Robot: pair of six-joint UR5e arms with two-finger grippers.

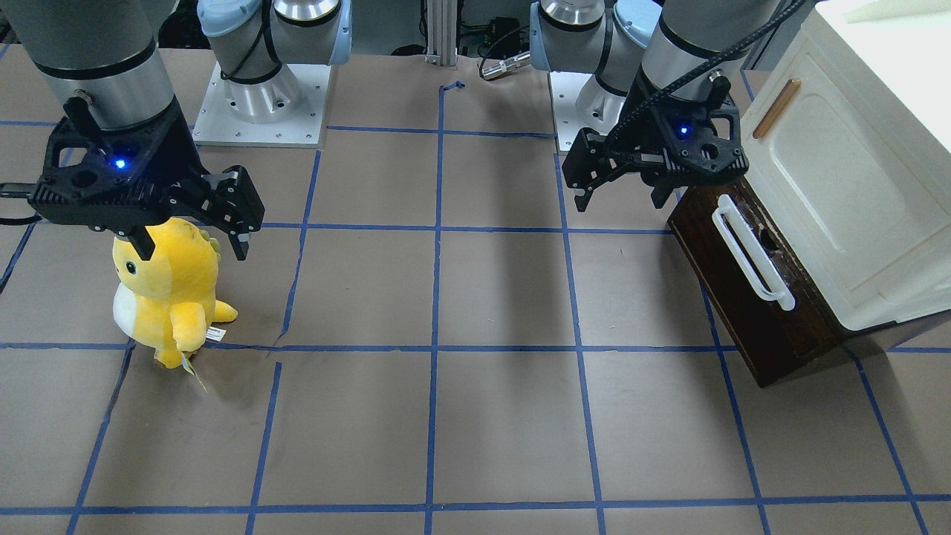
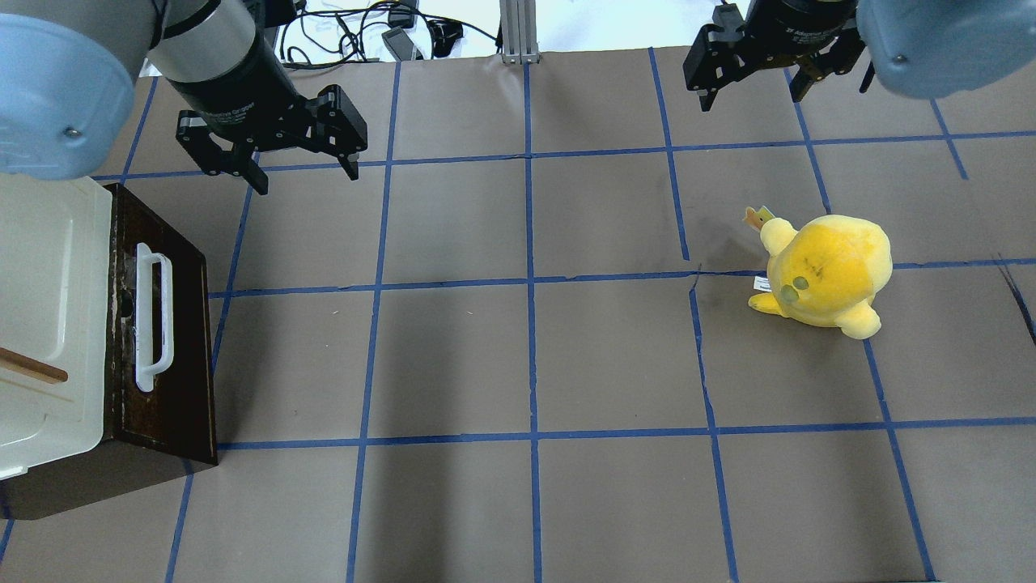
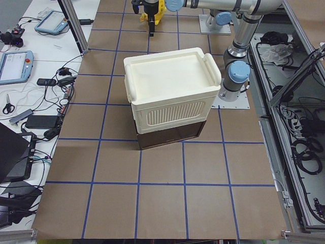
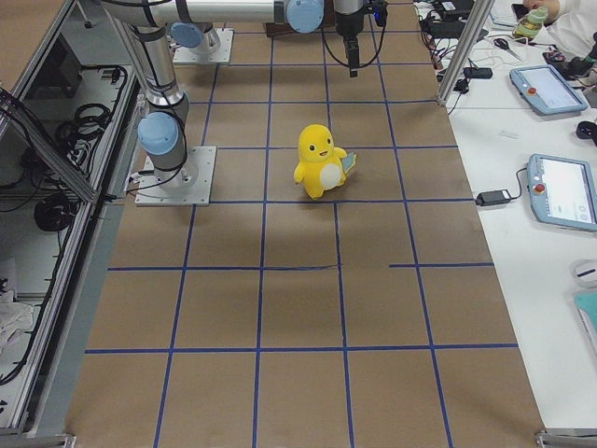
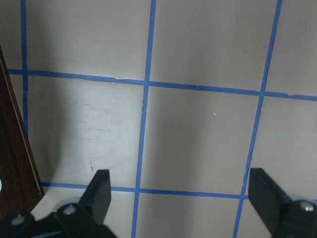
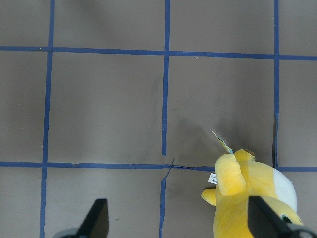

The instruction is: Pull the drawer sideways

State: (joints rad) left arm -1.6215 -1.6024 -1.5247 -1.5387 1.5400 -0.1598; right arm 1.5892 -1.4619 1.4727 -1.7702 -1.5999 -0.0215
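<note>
The drawer (image 1: 750,312) has a dark brown wooden front and a long white bar handle (image 1: 752,256). It sits under the cream cabinet at the table's left end and also shows in the overhead view (image 2: 182,348). None of its interior shows. My left gripper (image 1: 618,197) is open and empty. It hovers above the table just beyond the drawer's far end (image 2: 306,178), apart from the handle. In the left wrist view only the drawer's corner (image 5: 12,163) shows, left of the open fingers (image 5: 99,191). My right gripper (image 2: 749,97) is open and empty, far off.
The cream cabinet (image 1: 839,171) with a small wooden handle (image 1: 776,108) stands over the drawer. A yellow plush toy (image 2: 825,271) stands on the right half of the table, below my right gripper (image 6: 179,218). Blue tape lines grid the brown table (image 2: 526,364).
</note>
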